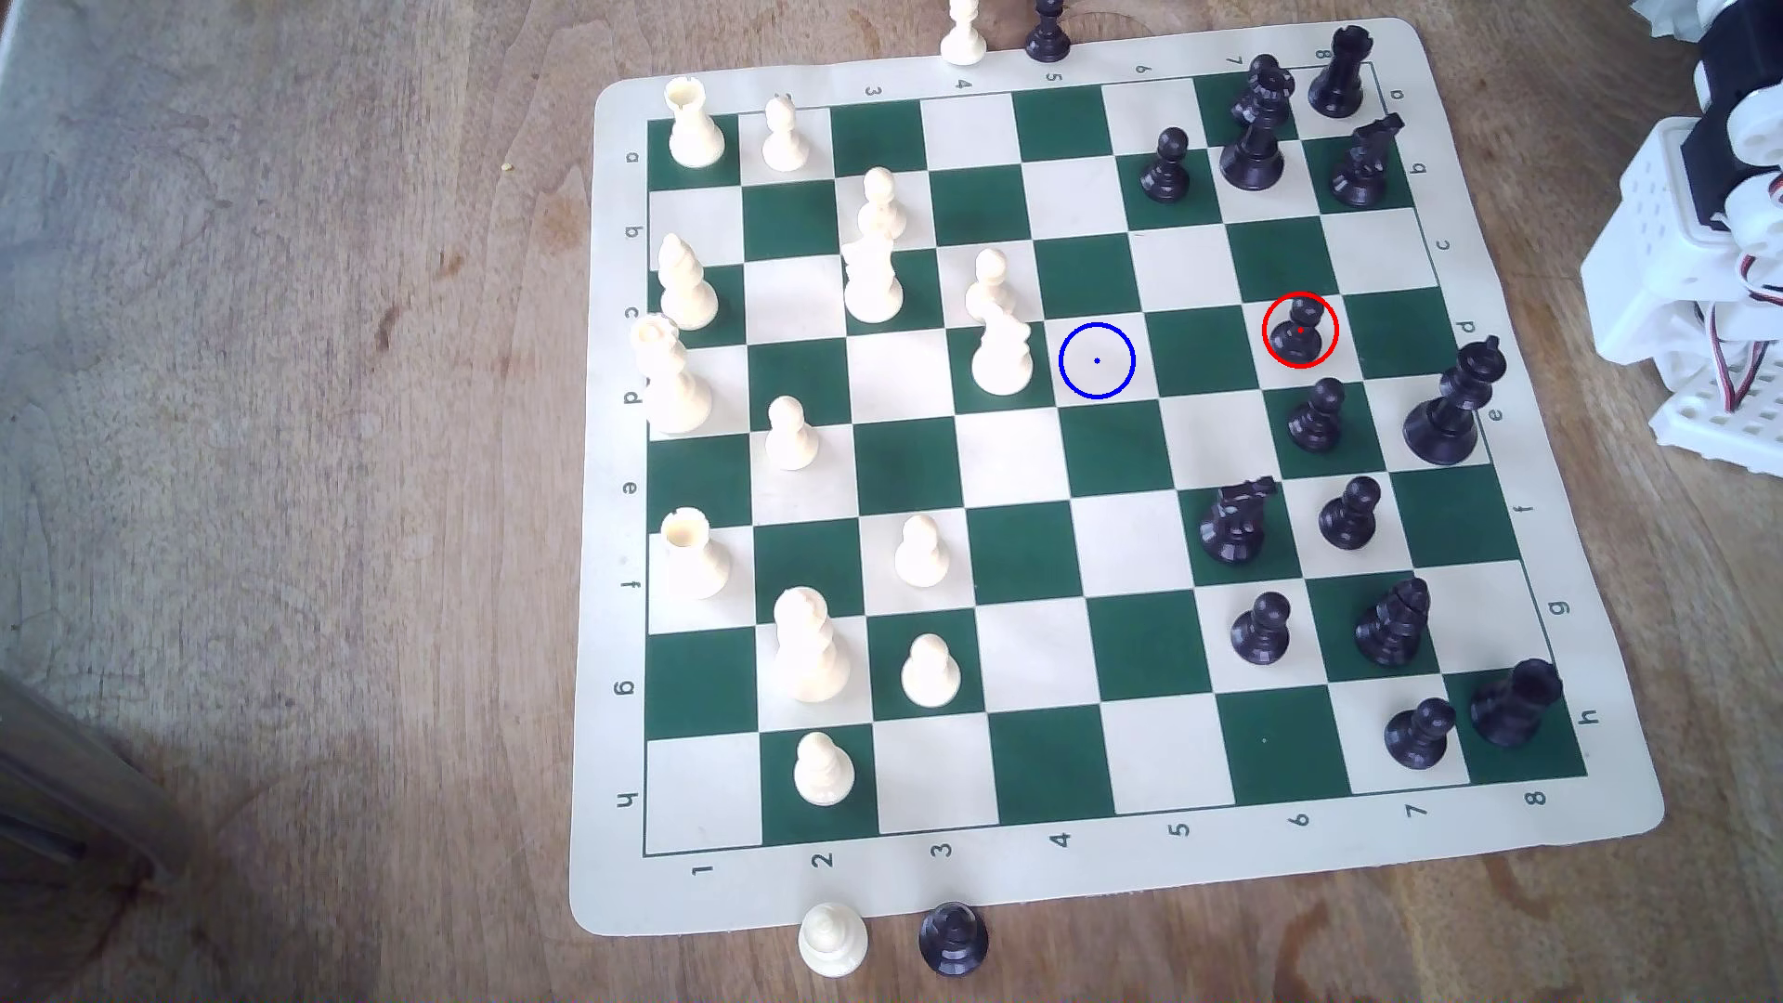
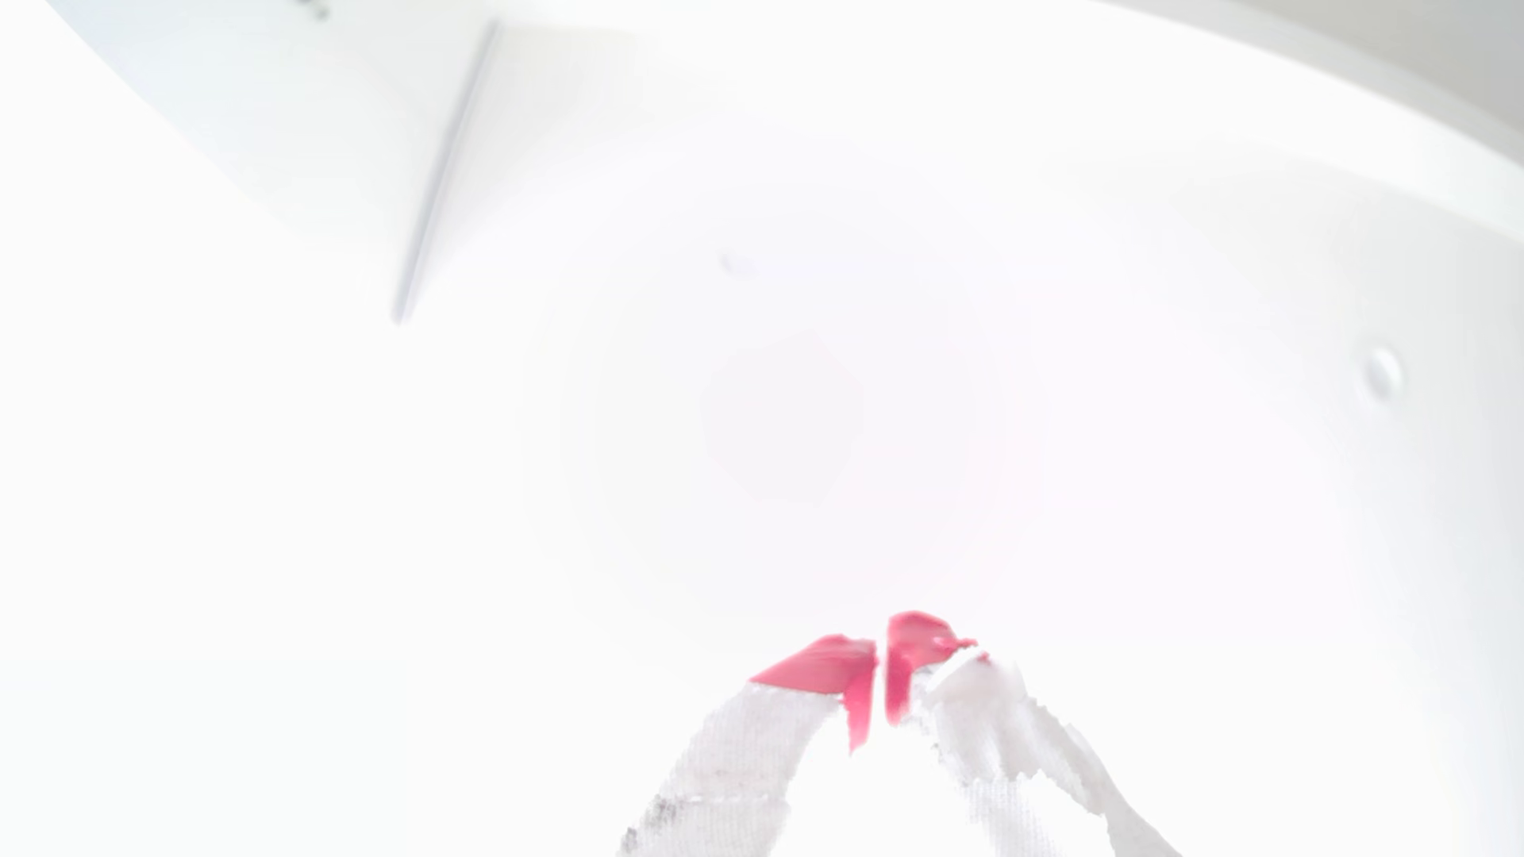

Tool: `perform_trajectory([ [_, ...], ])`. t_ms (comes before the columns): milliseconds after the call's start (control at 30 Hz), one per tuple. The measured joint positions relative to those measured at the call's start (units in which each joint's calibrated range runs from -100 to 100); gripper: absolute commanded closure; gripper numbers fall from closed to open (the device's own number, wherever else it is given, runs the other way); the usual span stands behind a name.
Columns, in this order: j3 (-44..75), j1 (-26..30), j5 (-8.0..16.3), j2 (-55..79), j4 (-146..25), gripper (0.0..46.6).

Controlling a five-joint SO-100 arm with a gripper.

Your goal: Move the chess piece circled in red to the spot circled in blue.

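The black pawn circled in red (image 1: 1300, 331) stands upright on a cream square toward the exterior view's right, in the board's d row. The spot circled in blue (image 1: 1097, 361) is a bare cream square two squares toward the exterior view's left of it, right beside a white knight (image 1: 1001, 359). My white arm (image 1: 1698, 241) is folded up off the board at the exterior view's right edge. In the washed-out wrist view my gripper (image 2: 879, 659) shows its white fingers with pink tips (image 2: 825, 663) nearly touching, nothing between them.
The green and cream chess mat (image 1: 617, 579) lies on a wooden table. Another black pawn (image 1: 1316, 415) stands just in front of the circled one, a black king (image 1: 1447, 410) to its right. White pieces crowd the exterior view's left half. Captured pieces stand off the mat's edges.
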State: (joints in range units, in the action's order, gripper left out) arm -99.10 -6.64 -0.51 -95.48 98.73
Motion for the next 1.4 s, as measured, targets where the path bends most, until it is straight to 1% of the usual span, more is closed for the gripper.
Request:
perform_trajectory([
  [600,0.00,0.00,0.00,0.00,0.00,46.4],
  [633,0.00,0.00,0.00,0.00,0.00,46.0],
  [667,0.00,0.00,0.00,0.00,0.00,40.4],
  [700,0.00,0.00,0.00,0.00,0.00,36.5],
  [733,0.00,0.00,0.00,0.00,-0.56,36.2],
  [767,0.00,0.00,-0.20,0.00,-2.39,39.6],
  [800,0.00,0.00,-0.05,0.00,-9.08,46.5],
  [867,0.00,0.37,-0.24,0.00,-16.89,46.5],
  [900,0.00,1.40,-0.83,0.00,-21.43,46.5],
  [933,0.00,2.36,-2.00,0.00,-26.93,46.5],
  [967,0.00,3.17,-4.74,0.00,-38.49,46.5],
  [1000,0.00,3.32,-5.52,0.00,-44.38,46.5],
  [1067,0.00,3.32,-6.15,0.08,-53.15,46.5],
  [1100,0.00,3.32,-6.25,0.08,-63.75,46.5],
  [1167,0.00,3.10,-6.01,0.25,-73.86,46.5],
  [1233,0.81,2.65,-4.93,0.17,-84.86,45.9],
  [1267,1.90,2.36,-3.96,0.25,-95.54,45.9],
  [1333,3.25,2.06,-2.83,0.59,-105.10,45.0],
  [1367,4.61,2.06,-2.00,0.67,-109.72,43.4],
  [1400,8.59,2.65,-0.78,0.59,-118.09,42.7],
])
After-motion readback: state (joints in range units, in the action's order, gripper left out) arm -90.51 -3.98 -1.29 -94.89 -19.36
